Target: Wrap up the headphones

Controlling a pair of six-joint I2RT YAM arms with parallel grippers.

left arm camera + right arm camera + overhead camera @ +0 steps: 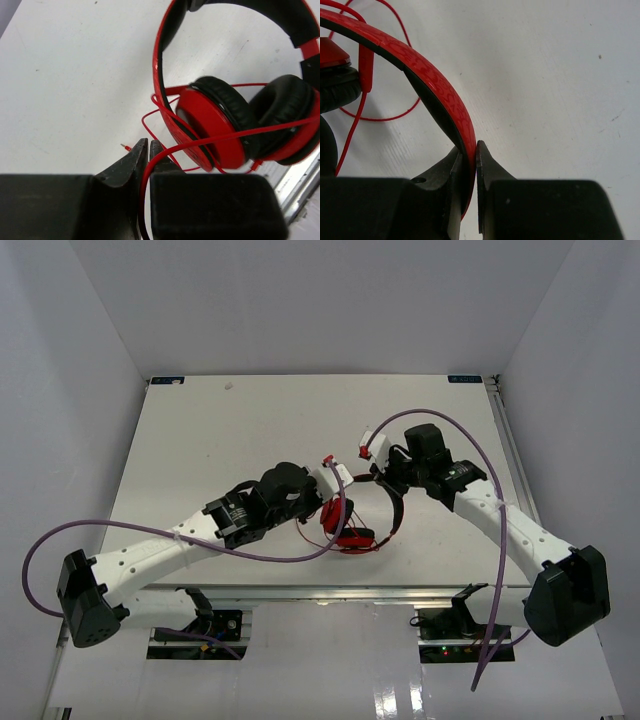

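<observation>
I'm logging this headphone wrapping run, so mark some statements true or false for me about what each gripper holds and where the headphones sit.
The left gripper is shut on the thin red cable. True.
The right gripper is open, clear of the headphones. False: it is shut on the red headband.
A strand of cable crosses the red earcup. True.
The headphones are in a far corner of the table. False: they are near the front middle, between the two grippers.
</observation>
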